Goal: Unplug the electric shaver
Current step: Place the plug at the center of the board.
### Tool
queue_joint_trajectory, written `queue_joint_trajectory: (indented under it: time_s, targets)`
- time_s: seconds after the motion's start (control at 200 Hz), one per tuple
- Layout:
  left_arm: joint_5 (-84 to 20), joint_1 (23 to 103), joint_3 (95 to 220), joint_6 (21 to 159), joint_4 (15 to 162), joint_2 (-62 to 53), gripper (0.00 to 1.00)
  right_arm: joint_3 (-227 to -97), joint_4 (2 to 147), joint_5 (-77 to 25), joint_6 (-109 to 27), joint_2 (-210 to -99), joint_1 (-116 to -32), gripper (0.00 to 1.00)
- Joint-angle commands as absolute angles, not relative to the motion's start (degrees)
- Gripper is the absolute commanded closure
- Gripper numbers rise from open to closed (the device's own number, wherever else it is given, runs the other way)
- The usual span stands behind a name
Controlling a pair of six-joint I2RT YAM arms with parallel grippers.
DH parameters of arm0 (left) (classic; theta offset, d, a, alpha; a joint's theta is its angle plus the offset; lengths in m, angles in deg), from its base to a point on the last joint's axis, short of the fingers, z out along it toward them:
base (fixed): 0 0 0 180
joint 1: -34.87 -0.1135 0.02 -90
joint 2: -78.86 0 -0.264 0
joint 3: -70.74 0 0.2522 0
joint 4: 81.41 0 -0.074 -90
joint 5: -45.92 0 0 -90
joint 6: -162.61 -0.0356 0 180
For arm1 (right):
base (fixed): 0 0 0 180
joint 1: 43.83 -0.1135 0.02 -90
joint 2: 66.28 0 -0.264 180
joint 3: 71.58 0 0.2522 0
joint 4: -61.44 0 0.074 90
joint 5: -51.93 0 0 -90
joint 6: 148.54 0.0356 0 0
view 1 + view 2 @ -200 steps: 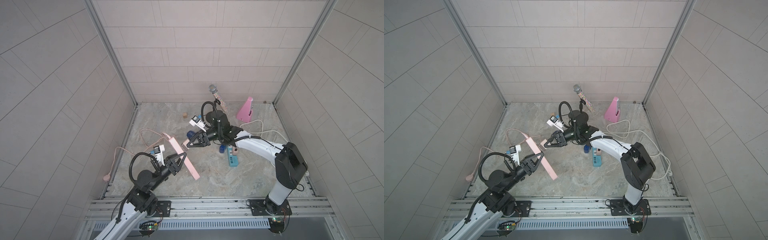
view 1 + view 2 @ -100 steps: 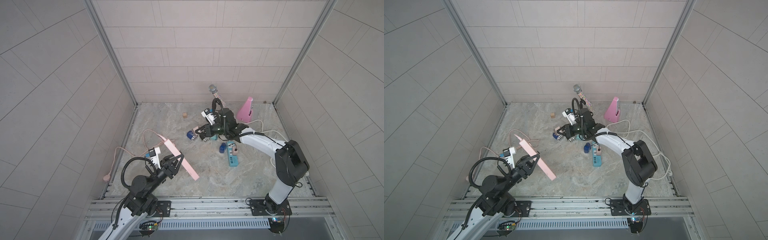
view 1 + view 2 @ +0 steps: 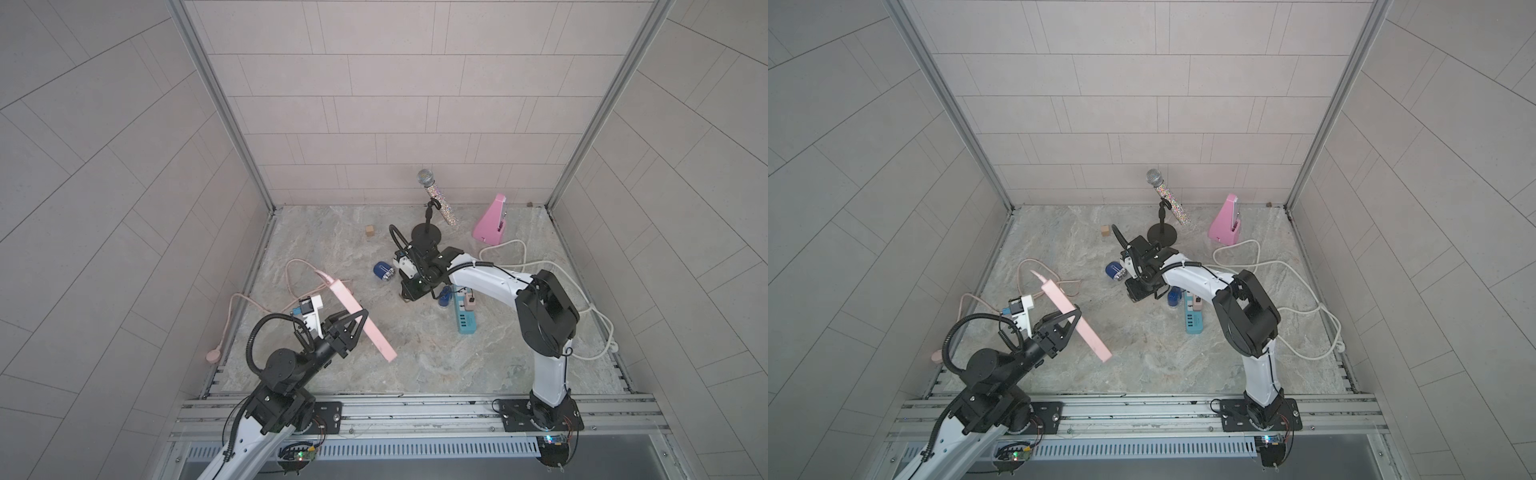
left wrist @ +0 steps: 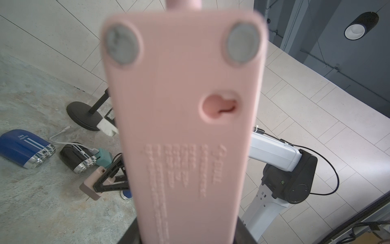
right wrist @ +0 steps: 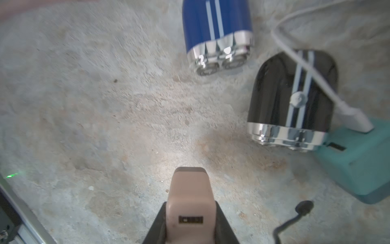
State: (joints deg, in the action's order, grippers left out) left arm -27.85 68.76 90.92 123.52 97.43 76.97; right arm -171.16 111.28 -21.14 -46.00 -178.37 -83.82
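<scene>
Black and chrome, the electric shaver (image 5: 291,101) lies on the desk (image 3: 457,353) against a small teal charger block (image 5: 358,164). A white cable (image 5: 316,78) crosses it to a plug seated in that block, but the adapter is out of its socket, so I judge the unplugging done. Just beside the teal block the right gripper (image 5: 190,219) has its jaws pinched on a beige adapter (image 5: 190,190). Well away from it, the left gripper (image 3: 353,322) has its jaws clamped on a raised pink power strip (image 3: 380,345). The next move likely calls for setting the adapter down and letting go of it.
</scene>
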Motion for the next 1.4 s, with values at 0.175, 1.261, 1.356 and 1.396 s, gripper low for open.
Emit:
queue_joint_trajectory:
  time_s: [0.175, 1.261, 1.356, 1.396]
  targets:
    - [-28.5, 68.8, 93.6, 122.2, 99.2, 78.6, 1.00, -175.9, 118.5, -24.2, -48.6, -180.5, -86.4, 1.00]
    - [-27.9, 68.8, 94.1, 122.1, 98.5, 78.6, 1.00, -187.4, 131.2, -16.2, -54.4, -189.1, -89.8, 0.79]
    - [-28.0, 68.8, 93.8, 122.1, 98.6, 78.6, 1.00, -185.9, 130.6, -13.4, -54.8, -188.5, -89.8, 0.78]
    - [-28.1, 68.8, 93.7, 122.2, 98.8, 78.6, 1.00, -185.4, 130.2, -12.1, -54.9, -188.5, -89.8, 0.77]
